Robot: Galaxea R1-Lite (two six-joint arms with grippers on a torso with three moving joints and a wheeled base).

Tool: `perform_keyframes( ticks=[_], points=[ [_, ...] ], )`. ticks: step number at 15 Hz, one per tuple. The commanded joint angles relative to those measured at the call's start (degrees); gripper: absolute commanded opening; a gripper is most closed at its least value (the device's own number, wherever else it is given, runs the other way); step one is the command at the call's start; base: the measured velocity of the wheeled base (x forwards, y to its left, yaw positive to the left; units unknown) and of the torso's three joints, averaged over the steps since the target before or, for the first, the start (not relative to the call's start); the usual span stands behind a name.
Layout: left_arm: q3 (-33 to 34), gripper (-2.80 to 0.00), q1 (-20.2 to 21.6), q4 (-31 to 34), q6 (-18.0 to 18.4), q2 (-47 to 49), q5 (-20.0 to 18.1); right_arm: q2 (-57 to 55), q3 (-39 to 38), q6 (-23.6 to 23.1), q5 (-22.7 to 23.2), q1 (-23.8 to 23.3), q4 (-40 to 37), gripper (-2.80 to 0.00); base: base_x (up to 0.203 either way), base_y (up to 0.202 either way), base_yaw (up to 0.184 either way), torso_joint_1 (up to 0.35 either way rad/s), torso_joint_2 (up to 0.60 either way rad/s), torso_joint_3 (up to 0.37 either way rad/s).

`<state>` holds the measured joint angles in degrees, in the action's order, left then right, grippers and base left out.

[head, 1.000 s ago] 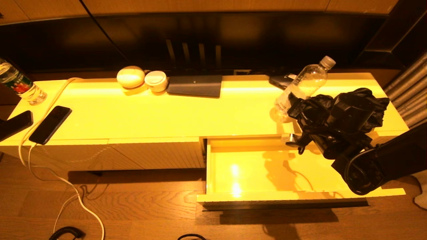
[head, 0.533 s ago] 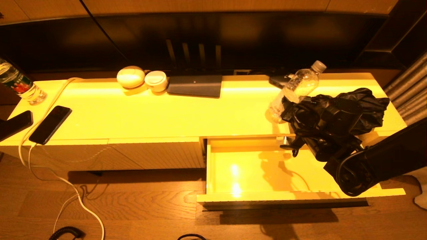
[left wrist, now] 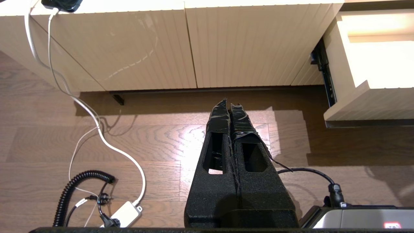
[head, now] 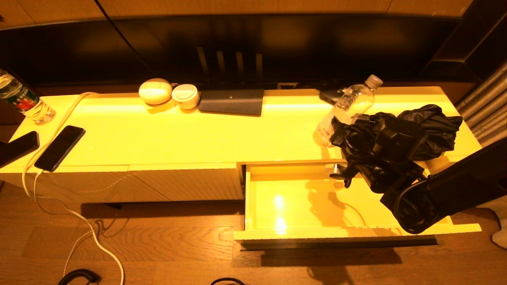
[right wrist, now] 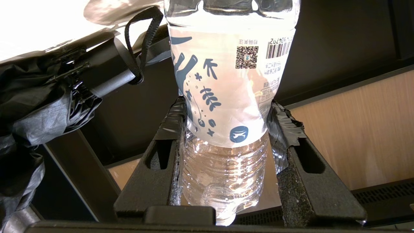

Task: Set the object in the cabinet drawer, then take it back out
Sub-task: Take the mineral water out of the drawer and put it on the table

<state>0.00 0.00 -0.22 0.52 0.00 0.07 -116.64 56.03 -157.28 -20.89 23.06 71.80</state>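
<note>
A clear plastic water bottle (head: 350,105) with a white label and grey cap leans tilted over the right part of the cabinet top. My right gripper (head: 336,132) is shut on its lower body, and both taped fingers (right wrist: 176,113) press the bottle (right wrist: 226,97) from either side. Its base hangs close to the cabinet top; contact cannot be told. Just in front, the cabinet drawer (head: 356,233) stands pulled out, its glossy inside bare. My left gripper (left wrist: 230,105) is shut on nothing and parked low over the wooden floor, facing the ribbed cabinet front.
A folded black umbrella (head: 431,122) lies on the cabinet top right beside my right arm. Further left are a dark pad (head: 231,101), two round white items (head: 155,91), two phones (head: 59,147) with a white cable, and another bottle (head: 23,101). Cables lie on the floor (left wrist: 97,181).
My right gripper has carried the bottle only slightly leftward along the cabinet top's front edge. The left arm has not moved.
</note>
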Motion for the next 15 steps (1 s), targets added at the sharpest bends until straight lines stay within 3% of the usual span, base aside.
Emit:
perform_keyframes(
  ticks=[1, 15],
  points=[
    [0.1, -2.8, 0.0, 0.0, 0.0, 0.0, 0.0, -0.1, 0.5, -0.9, -0.4, 0.1, 0.4, 0.0, 0.0, 0.0, 0.0, 0.0, 0.0, 0.0],
    [0.1, -2.8, 0.0, 0.0, 0.0, 0.0, 0.0, 3.5, 0.3, -0.9, -3.2, 1.7, 0.3, 0.0, 0.0, 0.0, 0.0, 0.0, 0.0, 0.0]
  ],
)
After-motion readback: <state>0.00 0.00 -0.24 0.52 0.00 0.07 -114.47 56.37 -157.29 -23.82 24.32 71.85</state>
